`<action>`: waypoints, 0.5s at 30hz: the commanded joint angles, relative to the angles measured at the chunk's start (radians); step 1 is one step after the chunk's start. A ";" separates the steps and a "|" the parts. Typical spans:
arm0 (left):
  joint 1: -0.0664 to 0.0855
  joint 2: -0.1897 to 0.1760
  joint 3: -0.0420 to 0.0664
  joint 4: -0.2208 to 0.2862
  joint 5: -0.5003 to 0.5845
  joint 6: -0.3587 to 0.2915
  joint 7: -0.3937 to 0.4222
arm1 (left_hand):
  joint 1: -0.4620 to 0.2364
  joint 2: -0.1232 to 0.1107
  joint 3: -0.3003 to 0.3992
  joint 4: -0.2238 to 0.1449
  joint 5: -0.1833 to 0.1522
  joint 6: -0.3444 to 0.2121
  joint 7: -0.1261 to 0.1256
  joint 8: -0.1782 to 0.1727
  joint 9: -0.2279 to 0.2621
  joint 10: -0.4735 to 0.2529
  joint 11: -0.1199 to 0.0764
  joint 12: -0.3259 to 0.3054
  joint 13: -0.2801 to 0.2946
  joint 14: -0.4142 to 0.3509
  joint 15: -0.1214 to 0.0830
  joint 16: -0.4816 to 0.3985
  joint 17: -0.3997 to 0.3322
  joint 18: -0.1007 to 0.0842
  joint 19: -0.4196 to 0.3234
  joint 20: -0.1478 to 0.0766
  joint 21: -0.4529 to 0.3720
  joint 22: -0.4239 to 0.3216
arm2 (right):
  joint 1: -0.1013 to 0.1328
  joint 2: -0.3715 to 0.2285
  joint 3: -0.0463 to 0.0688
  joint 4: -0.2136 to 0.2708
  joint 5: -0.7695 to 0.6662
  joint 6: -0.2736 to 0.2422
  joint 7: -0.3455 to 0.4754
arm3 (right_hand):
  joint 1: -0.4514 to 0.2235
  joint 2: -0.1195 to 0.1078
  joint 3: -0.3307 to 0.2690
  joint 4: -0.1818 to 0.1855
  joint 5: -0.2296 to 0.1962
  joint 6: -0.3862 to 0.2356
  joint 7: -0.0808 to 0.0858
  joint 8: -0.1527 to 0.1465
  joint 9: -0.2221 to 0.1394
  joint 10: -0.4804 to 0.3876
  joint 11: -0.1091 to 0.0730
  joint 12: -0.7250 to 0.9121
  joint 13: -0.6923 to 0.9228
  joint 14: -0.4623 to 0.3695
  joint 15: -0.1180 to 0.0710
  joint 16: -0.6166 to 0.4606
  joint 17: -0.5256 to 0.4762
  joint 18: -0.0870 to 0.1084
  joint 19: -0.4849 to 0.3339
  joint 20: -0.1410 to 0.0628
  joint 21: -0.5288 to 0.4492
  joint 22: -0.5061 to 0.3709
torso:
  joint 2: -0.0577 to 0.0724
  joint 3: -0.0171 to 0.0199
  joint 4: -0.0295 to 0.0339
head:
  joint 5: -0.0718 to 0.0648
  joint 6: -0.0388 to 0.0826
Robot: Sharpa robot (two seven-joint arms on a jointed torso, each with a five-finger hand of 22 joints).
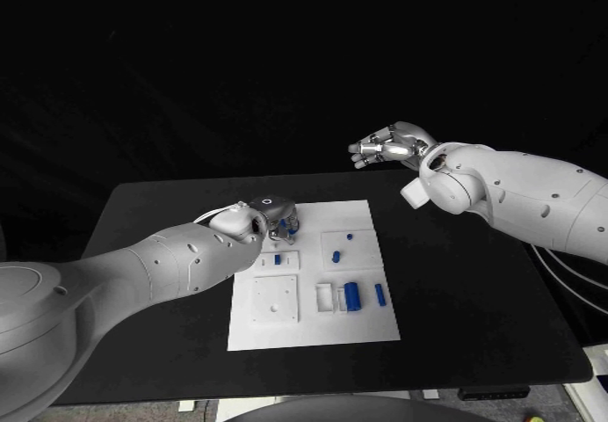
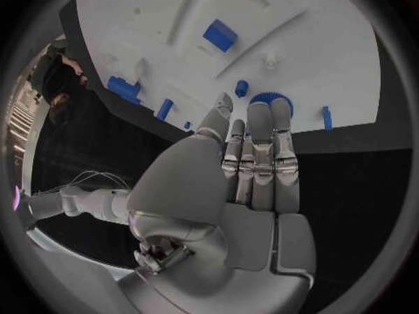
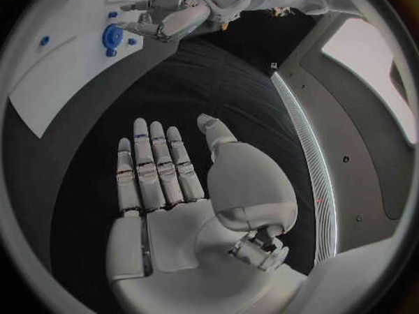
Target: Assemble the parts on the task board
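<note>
The white task board (image 1: 317,303) lies in the middle of the black table. My left hand (image 1: 270,220) hovers at the board's far left corner with its fingers (image 2: 259,146) bent. The fingertips reach a round blue part (image 2: 260,99) on the board (image 2: 332,56); I cannot tell if they touch it. That round part (image 3: 114,36) lies just beside the left hand (image 3: 170,17) in the right wrist view. My right hand (image 1: 390,145) is raised over the table's far edge, flat and spread (image 3: 161,174), holding nothing.
Other blue parts lie on the board: a small one (image 1: 336,256) near the middle, a larger block (image 1: 352,297) and a slim piece (image 1: 379,294) at the near right. A square blue block (image 2: 218,35) and a short peg (image 2: 241,87) sit beyond the left fingertips.
</note>
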 commanded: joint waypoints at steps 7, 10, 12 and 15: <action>-0.013 0.007 0.000 -0.027 -0.013 0.046 0.033 | -0.032 0.038 0.024 -0.070 0.011 0.013 -0.003 -0.002 -0.001 0.013 -0.005 -0.006 -0.002 0.016 -0.004 0.009 0.001 0.009 -0.009 -0.001 0.000 0.044 | 0.000 -0.002 0.001 0.008 -0.007 0.002 0.006 | -0.002 -0.009 0.002 -0.006 0.004 -0.004 0.001 -0.004 -0.002 0.002 0.001 -0.005 -0.001 0.005 0.003 -0.004 -0.001 0.001 0.003 -0.001 -0.001 0.000 | -0.001 0.0001 0.0006 | -0.003 -0.003; -0.017 0.007 0.000 -0.034 -0.012 0.048 0.039 | -0.036 0.047 0.032 -0.082 0.012 0.019 -0.002 -0.002 -0.001 0.014 -0.005 -0.006 -0.002 0.020 -0.004 0.009 0.000 0.010 -0.009 -0.002 -0.001 0.051 | 0.000 -0.003 0.001 0.009 -0.007 0.002 0.006 | -0.002 -0.009 0.002 -0.006 0.004 -0.004 0.001 -0.004 -0.002 0.002 0.001 -0.005 -0.001 0.005 0.003 -0.004 -0.001 0.001 0.003 -0.001 -0.001 0.000 | -0.001 0.0003 0.0008 | -0.003 -0.004; -0.019 0.008 0.000 -0.037 -0.011 0.046 0.043 | -0.039 0.049 0.036 -0.087 0.012 0.011 -0.002 -0.003 -0.001 0.002 -0.002 -0.006 -0.002 0.025 -0.003 0.009 -0.001 0.011 -0.007 -0.001 -0.002 0.053 | 0.000 -0.003 0.001 0.010 -0.007 0.001 0.006 | -0.002 -0.009 0.002 -0.006 0.004 -0.004 0.001 -0.004 -0.002 0.002 0.001 -0.005 -0.001 0.005 0.003 -0.004 -0.001 0.001 0.003 -0.001 -0.001 0.000 | 0.000 0.0001 0.0008 | -0.004 -0.005; -0.024 0.009 0.000 -0.043 -0.007 0.037 0.051 | -0.039 0.051 0.043 -0.091 0.013 0.000 -0.001 -0.003 -0.002 -0.005 -0.002 -0.007 -0.003 0.041 -0.004 0.007 -0.003 0.015 0.000 -0.001 0.000 0.054 | 0.000 -0.004 0.001 0.011 -0.007 0.001 0.006 | -0.002 -0.009 0.002 -0.006 0.004 -0.004 0.001 -0.004 -0.002 0.002 0.001 -0.005 -0.001 0.005 0.003 -0.004 -0.001 0.001 0.003 -0.001 -0.001 0.000 | 0.000 -0.0002 0.0011 | -0.005 -0.005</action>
